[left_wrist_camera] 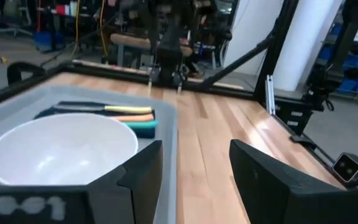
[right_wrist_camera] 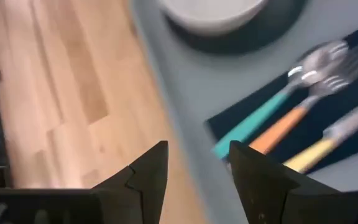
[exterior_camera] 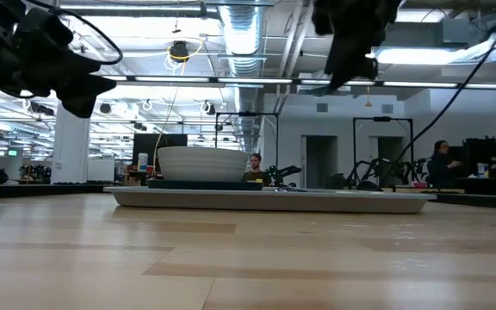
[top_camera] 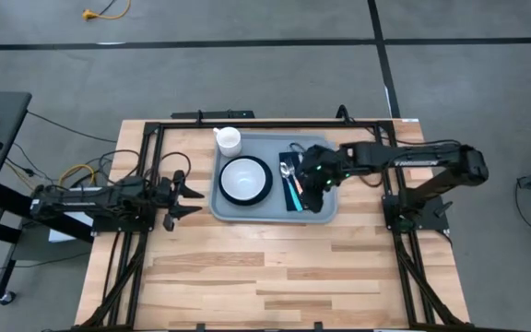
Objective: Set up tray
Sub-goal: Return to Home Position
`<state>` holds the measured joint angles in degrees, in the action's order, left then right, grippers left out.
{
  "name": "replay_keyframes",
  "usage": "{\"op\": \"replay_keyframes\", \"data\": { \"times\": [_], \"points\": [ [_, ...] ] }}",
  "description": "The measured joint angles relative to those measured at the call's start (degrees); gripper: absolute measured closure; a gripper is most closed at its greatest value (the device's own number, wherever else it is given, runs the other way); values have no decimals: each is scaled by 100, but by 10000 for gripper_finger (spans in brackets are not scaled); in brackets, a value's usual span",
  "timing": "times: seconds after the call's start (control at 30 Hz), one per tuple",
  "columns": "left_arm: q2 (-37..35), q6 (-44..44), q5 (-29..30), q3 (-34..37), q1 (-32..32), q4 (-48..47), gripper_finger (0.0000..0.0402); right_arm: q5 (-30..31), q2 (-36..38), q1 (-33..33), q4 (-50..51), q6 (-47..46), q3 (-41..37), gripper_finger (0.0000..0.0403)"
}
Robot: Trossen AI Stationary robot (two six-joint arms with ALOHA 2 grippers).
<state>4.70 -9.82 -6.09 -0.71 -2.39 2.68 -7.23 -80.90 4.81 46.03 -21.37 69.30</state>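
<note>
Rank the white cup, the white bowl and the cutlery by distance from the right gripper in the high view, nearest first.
1. The cutlery, just beside the right gripper, which hangs over the tray's right part.
2. The white bowl, in the tray's left part, left of the cutlery.
3. The white cup, at the tray's upper left corner in this view.

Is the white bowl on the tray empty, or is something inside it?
Empty. In the left wrist view the white bowl on the tray shows only its bare white inside; the high view agrees.
</note>
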Motion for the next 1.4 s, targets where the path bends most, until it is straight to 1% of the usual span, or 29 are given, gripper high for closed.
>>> {"op": "replay_keyframes", "data": {
  "times": [0.1, 0.2, 0.3, 0.4, 0.47, 0.57, 0.67, 0.73, 0.8, 0.97, 1.1, 1.23, 1.3, 1.4],
  "points": [
    [51, -106, 4, 0, 0, -1, 226, 363, 479, 31, -34, 490, -3, 239],
    [107, -419, 6, 2, 1, -5, 226, 604, 1218, 18, -350, 837, -217, 239],
    [97, -748, 11, 2, 1, -5, 226, 578, 2215, 15, -886, 1046, -809, 239],
    [100, -816, 13, 2, 0, -8, 226, 541, 3327, -31, -1833, 1146, -1795, 239],
    [97, -774, 11, 2, 0, -9, 226, 227, 4031, -18, -2610, 1210, -2603, 239],
    [97, -761, 12, 2, 0, -11, 226, -589, 4924, 98, -3677, 1238, -3820, 239],
    [100, -784, 13, 2, 0, -14, 226, -1454, 5577, 200, -4600, 1130, -4846, 239],
    [100, -759, 13, 2, 1, -14, 226, -1816, 5885, 264, -5047, 1036, -5359, 239],
    [100, -749, 11, 4, 0, -16, 226, -1990, 6177, 322, -5288, 939, -5791, 239],
    [100, -794, 11, 4, 2, -18, 226, -1972, 6971, 433, -5492, 787, -6502, 239],
    [100, -742, 11, 4, 2, -18, 226, -1745, 7478, 509, -5551, 701, -6884, 239],
    [100, -768, 11, 7, 0, -20, 226, -944, 7753, 497, -5122, 637, -6889, 239],
    [100, -740, 11, 7, 2, -20, 226, -850, 7809, 497, -5087, 650, -6889, 239],
    [100, -746, 10, 7, 2, -20, 226, -884, 7781, 497, -5044, 616, -6889, 239]
  ]
}}
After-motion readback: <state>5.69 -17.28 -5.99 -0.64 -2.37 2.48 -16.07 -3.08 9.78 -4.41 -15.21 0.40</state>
